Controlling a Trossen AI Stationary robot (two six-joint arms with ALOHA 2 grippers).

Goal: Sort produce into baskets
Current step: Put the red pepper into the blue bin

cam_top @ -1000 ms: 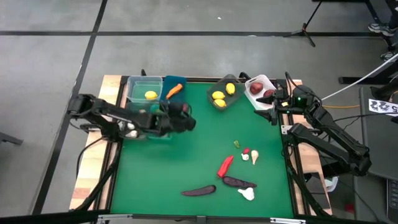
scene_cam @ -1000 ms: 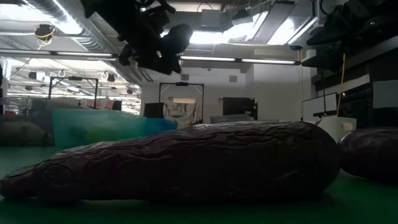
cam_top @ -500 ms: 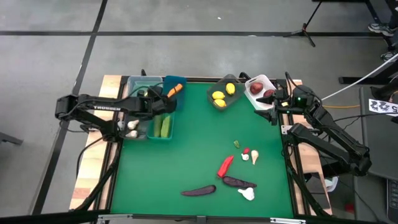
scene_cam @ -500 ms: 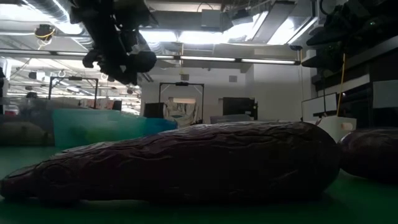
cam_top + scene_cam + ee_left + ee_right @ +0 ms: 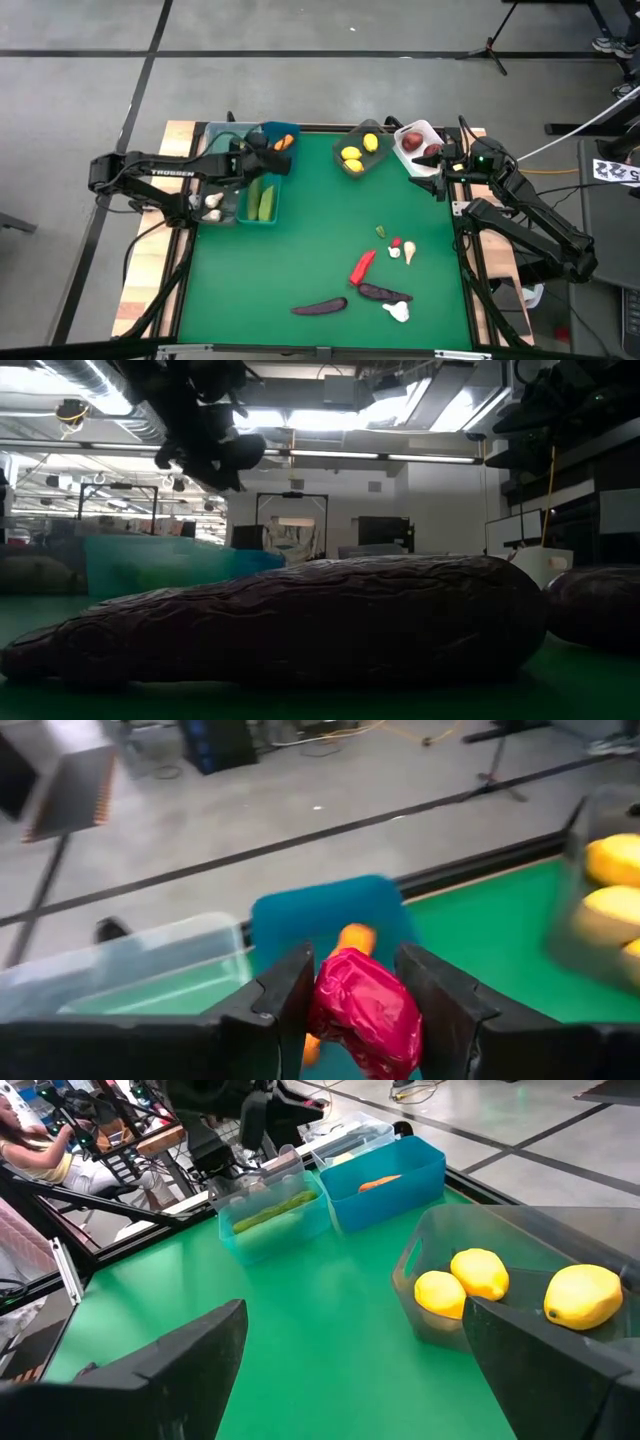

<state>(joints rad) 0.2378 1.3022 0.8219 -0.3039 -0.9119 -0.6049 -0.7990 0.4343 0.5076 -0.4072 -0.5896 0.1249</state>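
Above the blue basket (image 5: 281, 133) — left end effector (image 5: 352, 992) clamps a red-pink pepper (image 5: 365, 1010).

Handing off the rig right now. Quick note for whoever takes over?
Left gripper: jaws shut on a red-pink pepper, above the blue basket that holds the carrot.
Right gripper: jaws open, idle by the white basket.
Done: lemons in the grey basket, cucumbers in the teal one.
Left on the mat: a pepper, two eggplants, garlic bulbs.

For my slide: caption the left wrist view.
Left gripper holding a shiny red-pink toy pepper above the blue plastic tub.
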